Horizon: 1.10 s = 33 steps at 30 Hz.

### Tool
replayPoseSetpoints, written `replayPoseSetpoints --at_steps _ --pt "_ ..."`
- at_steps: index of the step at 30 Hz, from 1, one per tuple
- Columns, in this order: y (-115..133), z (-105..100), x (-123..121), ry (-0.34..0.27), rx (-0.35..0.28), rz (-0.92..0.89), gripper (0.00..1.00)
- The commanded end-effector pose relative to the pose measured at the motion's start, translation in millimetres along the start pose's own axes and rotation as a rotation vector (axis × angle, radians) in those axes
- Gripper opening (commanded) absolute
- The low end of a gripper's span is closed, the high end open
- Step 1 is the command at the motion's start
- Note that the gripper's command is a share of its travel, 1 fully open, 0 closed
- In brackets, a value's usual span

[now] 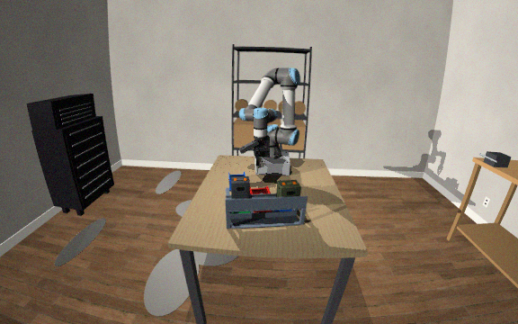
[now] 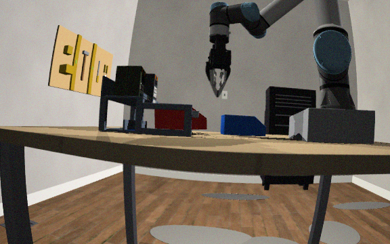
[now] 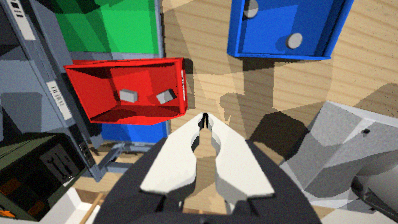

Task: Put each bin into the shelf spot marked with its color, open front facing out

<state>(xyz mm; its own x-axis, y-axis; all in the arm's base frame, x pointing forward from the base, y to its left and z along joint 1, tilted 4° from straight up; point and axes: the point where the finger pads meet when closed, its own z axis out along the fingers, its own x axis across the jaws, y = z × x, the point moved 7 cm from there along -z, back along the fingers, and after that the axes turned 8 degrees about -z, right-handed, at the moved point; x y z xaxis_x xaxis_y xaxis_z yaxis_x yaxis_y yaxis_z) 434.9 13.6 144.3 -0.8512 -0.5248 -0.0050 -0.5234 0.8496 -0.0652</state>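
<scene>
My gripper [image 2: 217,95] [image 3: 205,113] is shut and empty, high above the table beside the shelf. A red bin [image 1: 260,191] [image 2: 171,118] [image 3: 147,80] with two grey parts stands between the green mark [image 3: 130,25] and the blue mark [image 3: 135,132] on the shelf [image 1: 265,203] [image 3: 46,75]. Its front end reaches out past the shelf's front edge, and its back end is at the upper board's edge. The red mark beneath is hidden. A blue bin [image 1: 236,174] [image 2: 240,125] [image 3: 267,30] with round grey parts stands on the table away from the shelf.
An olive box [image 1: 289,189] [image 2: 128,81] [image 3: 30,170] and a dark grey box [image 1: 240,188] [image 2: 152,86] stand on the shelf's upper board. The arm's grey base block [image 1: 272,167] [image 2: 340,125] [image 3: 335,150] stands at the table's far end.
</scene>
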Motion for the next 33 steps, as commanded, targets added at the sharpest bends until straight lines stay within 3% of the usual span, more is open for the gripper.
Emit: replayPoseSetpoints --at_steps 1,33 --pt "0.8 0.7 2.7 -0.003 0.007 0.042 0.00" --pt "0.8 3.3 3.9 0.002 0.004 0.043 0.00"
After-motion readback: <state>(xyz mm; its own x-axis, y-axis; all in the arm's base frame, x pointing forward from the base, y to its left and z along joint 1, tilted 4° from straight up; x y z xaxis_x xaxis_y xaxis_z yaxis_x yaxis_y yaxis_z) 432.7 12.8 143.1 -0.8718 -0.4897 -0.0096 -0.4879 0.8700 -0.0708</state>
